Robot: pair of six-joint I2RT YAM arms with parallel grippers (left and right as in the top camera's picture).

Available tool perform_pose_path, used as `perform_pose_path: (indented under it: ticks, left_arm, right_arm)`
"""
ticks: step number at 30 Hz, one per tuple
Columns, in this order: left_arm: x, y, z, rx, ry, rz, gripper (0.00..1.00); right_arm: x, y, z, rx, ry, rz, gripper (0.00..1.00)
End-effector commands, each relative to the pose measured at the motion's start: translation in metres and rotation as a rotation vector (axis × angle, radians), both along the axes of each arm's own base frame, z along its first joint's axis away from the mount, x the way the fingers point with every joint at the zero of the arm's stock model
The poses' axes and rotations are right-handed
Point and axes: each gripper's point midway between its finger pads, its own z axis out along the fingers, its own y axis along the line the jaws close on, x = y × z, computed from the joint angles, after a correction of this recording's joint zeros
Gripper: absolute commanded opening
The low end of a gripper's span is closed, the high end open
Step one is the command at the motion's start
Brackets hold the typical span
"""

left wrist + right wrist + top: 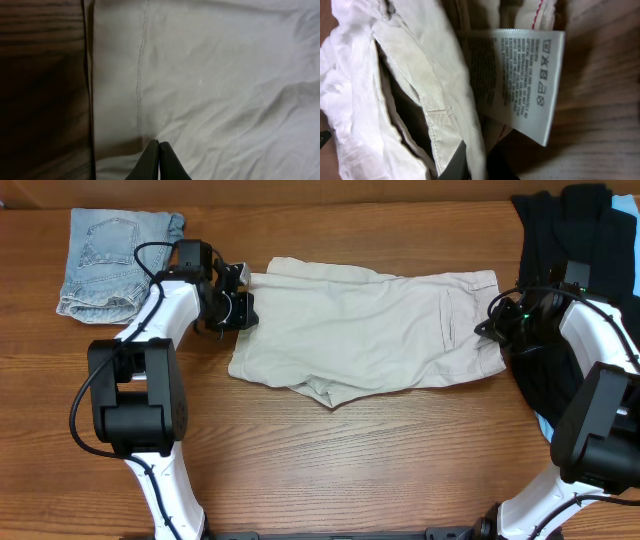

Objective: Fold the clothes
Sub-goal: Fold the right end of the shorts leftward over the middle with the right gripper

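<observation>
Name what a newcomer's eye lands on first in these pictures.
The beige shorts sprawl across the middle of the table, with the left tool, fingers together, at one end and the right tool pinching the waistband at the other. In the right wrist view a white care label dominates the frame. Folded denim shorts sit far left, black garments far right.

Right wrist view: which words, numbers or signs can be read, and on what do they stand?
White label on the beige shorts: several lines of small print, too blurred to read.
Same label: a row of laundry-care symbols, details unclear.
No other text.
</observation>
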Motion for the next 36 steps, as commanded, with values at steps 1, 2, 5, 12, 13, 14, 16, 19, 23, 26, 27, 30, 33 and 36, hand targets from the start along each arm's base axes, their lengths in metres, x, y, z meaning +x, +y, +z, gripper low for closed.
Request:
perform_pose_path:
  ticks: [1,2,5,12,13,14,16,19,23,26,27,30,33,36]
  left_arm:
    - [-0.003,-0.010,0.005,0.003,-0.006,-0.002,0.04]
    - [-0.002,-0.011,0.006,0.002,-0.011,-0.004,0.04]
    - [0.002,-0.015,0.003,0.002,-0.027,-0.012,0.04]
    - [0.000,-0.014,-0.010,0.005,0.007,0.010,0.04]
    - [0.000,-0.014,-0.012,0.004,0.012,0.011,0.04]
    - [-0.001,-0.014,-0.013,0.003,0.018,0.016,0.04]
    - [-0.001,-0.014,-0.018,0.003,0.028,0.019,0.04]
    - [-0.002,-0.018,-0.020,0.001,0.034,0.017,0.04]
    - [-0.003,-0.027,-0.020,0.002,0.027,-0.004,0.04]
    - [-0.003,-0.031,-0.019,0.002,0.022,-0.012,0.04]
    - [-0.003,-0.032,-0.019,0.002,0.022,-0.014,0.04]
    - [-0.002,-0.031,-0.020,0.015,0.020,-0.012,0.04]
    - [-0.003,-0.030,-0.021,0.020,0.022,-0.011,0.04]
    - [-0.003,-0.030,-0.021,0.020,0.022,-0.011,0.04]
  right_arm:
    - [0.011,-0.010,0.030,-0.071,-0.051,-0.017,0.04]
    - [0.010,-0.014,0.033,-0.094,-0.039,-0.023,0.04]
    - [0.011,-0.025,0.055,-0.150,-0.020,-0.036,0.04]
    - [0.017,-0.026,0.091,-0.153,-0.051,-0.038,0.04]
    - [0.017,-0.024,0.095,-0.149,-0.050,-0.033,0.04]
    - [0.016,-0.021,0.097,-0.145,-0.049,-0.027,0.04]
    - [0.015,-0.010,0.100,-0.139,-0.045,-0.004,0.04]
    - [0.015,0.012,0.100,-0.137,-0.043,0.048,0.04]
    - [0.019,0.046,0.101,-0.128,-0.050,0.096,0.04]
    - [0.024,0.068,0.103,-0.123,-0.067,0.121,0.04]
    - [0.025,0.074,0.104,-0.123,-0.075,0.133,0.04]
    - [0.027,0.087,0.107,-0.130,-0.095,0.156,0.04]
    - [0.027,0.084,0.112,-0.164,-0.099,0.134,0.04]
    - [0.026,0.077,0.126,-0.186,-0.113,0.119,0.04]
